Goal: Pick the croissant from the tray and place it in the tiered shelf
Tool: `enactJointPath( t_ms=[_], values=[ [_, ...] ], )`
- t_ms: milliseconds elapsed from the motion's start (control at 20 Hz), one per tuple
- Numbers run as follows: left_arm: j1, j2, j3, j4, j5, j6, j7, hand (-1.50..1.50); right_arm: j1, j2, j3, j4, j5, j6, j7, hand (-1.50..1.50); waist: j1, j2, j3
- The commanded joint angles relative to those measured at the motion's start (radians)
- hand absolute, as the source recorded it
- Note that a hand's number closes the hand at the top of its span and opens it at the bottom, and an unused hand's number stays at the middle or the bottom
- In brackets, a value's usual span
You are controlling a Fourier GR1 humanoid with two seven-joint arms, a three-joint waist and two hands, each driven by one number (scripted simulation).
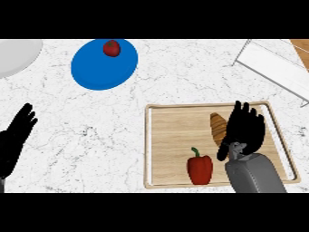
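Marble counter (150, 90) lies bare left of tray (154, 149); right hand (242, 129), fingers straight, overlaps croissant (218, 127), holding nothing

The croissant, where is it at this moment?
In the head view the croissant lies on the wooden tray at the right, just left of the right hand and above the red pepper.

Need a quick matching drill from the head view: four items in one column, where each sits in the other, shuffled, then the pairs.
Items:
1. croissant
2. red bell pepper
3. apple
4. white bowl

Places:
A. on the blue plate
B. top left corner of the counter
C. on the tray, beside the right hand
D. near edge of the tray, left of the right forearm

Pairs: 1-C, 2-D, 3-A, 4-B
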Motion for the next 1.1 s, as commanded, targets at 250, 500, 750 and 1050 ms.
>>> enactJointPath(
  t_ms=[250,500,750,1050],
  values=[
    [0.044,-0.055,0.027,-0.027,-0.073,-0.013,0.002,0.00,-0.017,0.007,-0.095,0.075,-0.004,-0.027,0.002,1.50,0.001,0.000,0.000],
    [0.007,-0.045,0.082,-0.030,-0.064,-0.064,0.044,0.00,0.021,-0.001,-0.044,0.087,0.036,-0.050,-0.051,1.50,0.000,0.000,0.000],
    [-0.013,-0.059,0.091,-0.052,-0.088,-0.053,0.095,0.00,0.002,-0.050,-0.061,0.143,0.062,-0.114,-0.123,1.50,0.001,0.001,0.000],
    [0.015,-0.124,0.066,-0.102,-0.135,-0.015,0.099,0.00,0.020,-0.044,0.010,-0.035,0.131,-0.056,-0.065,1.50,0.000,-0.001,0.000]
  ],
)
